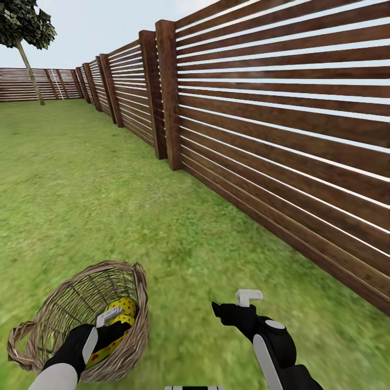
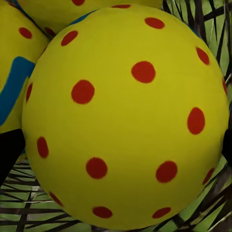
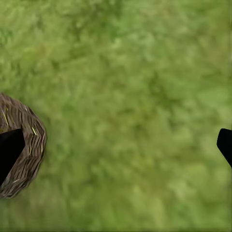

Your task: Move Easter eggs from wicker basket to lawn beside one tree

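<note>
The wicker basket [image 1: 81, 319] lies tipped on the lawn [image 1: 108, 206] at the near left, its mouth turned toward the robot, with the Easter eggs [image 1: 123, 307] resting inside against its right wall. The left gripper [image 1: 111, 319] reaches into the basket among them. From the left wrist camera, one yellow egg [image 2: 125, 116] with red dots sits squarely between the two dark fingers [image 2: 8, 152], and the fingers appear to press against its sides, so the jaws are probably closed around that egg, though the contact itself is hard to make out. Parts of two more eggs [image 2: 14, 72] crowd just behind it, one showing a blue-edged band, with the open weave [image 2: 29, 208] of the basket beneath.

The right gripper [image 1: 233, 306] hangs over bare grass at the near centre-right, well apart from the basket; its fingers [image 3: 9, 152] stand wide at either edge of the right wrist picture, spread and holding nothing, with the basket rim [image 3: 29, 150] just beside one of them.

A dark brown slatted fence [image 1: 281, 151] runs from the near right away to the far left. A tree [image 1: 27, 49] with a slim pale trunk stands on the grass at the far left corner.
</note>
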